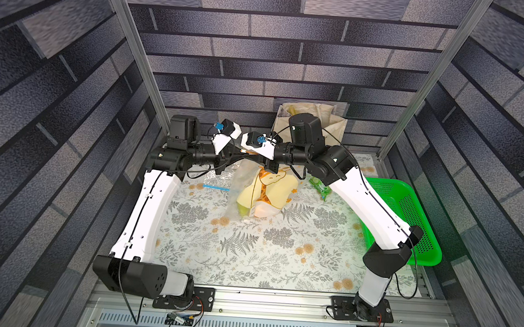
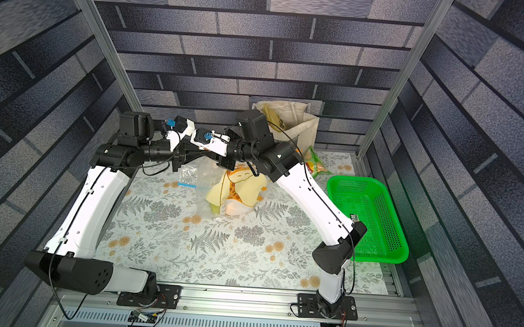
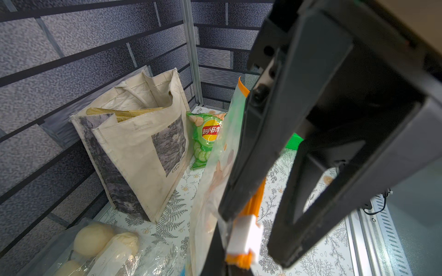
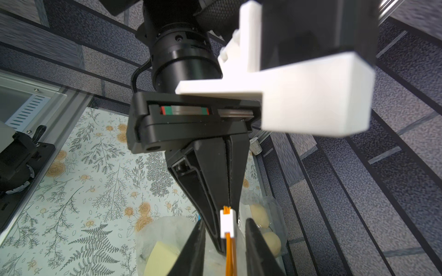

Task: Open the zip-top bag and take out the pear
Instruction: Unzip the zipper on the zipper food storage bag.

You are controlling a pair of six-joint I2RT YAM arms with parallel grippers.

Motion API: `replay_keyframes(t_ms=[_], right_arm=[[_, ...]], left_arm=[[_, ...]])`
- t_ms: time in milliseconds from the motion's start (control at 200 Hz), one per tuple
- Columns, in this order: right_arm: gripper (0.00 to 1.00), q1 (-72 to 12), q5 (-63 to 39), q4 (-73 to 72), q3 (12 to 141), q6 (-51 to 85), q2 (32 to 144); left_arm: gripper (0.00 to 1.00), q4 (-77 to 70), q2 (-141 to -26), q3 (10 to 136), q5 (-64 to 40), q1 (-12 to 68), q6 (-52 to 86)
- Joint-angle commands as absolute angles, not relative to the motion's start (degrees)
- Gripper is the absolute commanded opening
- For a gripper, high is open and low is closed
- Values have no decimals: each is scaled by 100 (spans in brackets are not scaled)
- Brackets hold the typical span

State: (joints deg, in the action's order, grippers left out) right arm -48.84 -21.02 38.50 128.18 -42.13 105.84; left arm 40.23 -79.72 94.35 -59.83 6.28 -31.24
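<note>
A translucent zip-top bag (image 1: 252, 189) with a yellow giraffe print hangs upright, its bottom resting on the floral tablecloth. Through its lower part a yellow-green rounded shape shows, apparently the pear (image 1: 242, 210). My left gripper (image 3: 216, 251) is shut on the bag's top edge, at the end of the orange zip track (image 4: 229, 253). The white slider (image 4: 227, 223) sits just beyond its tips. My right gripper (image 4: 226, 221) is open, with one finger on each side of the slider and a gap to both. Both top views show the two grippers meeting tip to tip above the bag (image 2: 218, 189).
A clear bag of pale round buns (image 3: 95, 239) lies beside the hanging bag. At the back wall stands a canvas tote (image 1: 308, 120), with a green Lay's chip bag (image 3: 205, 136) next to it. A green perforated basket (image 1: 408, 212) sits at the right edge.
</note>
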Motion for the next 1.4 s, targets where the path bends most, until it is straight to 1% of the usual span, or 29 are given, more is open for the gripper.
replay_keyframes(t_ms=[0,160,301,516,621,787,1017,1122,1237,1398], right_arm=[[29,-4973,-1980,3742,12973,-4254,10674],[24,-5008,-1910,3755,13027,-4254,10684],[24,-5014,-1925,3760,13025,-4254,10637],[14,-5015,-1837,3755,13008,-4254,10601],[12,-5014,-1766,3757,12956,-4254,10551],[10,-5007,-1567,3737,12851,-4254,10461],[9,-4955,-1428,3728,12728,-4400,10348],[9,-4829,-1552,3734,12700,-4324,10301],[8,-4603,-1907,3729,12642,-3942,10208],[8,-4419,-1963,3697,12389,-3877,10021]], left_arm=[[0,3920,-7789,9352,-6161,614,-3015],[0,3903,-7770,9309,-6147,613,-3021],[0,3903,-7770,9286,-6129,615,-3021],[0,3902,-7752,9290,-6194,607,-3039],[0,3842,-7726,9257,-6175,559,-3000],[0,3515,-7724,9123,-6462,370,-2760],[0,3436,-7695,9045,-6459,292,-2760],[0,3378,-7682,8971,-6409,242,-2760],[0,3297,-7682,8880,-6368,146,-2751],[0,3209,-7682,8833,-6404,62,-2707]])
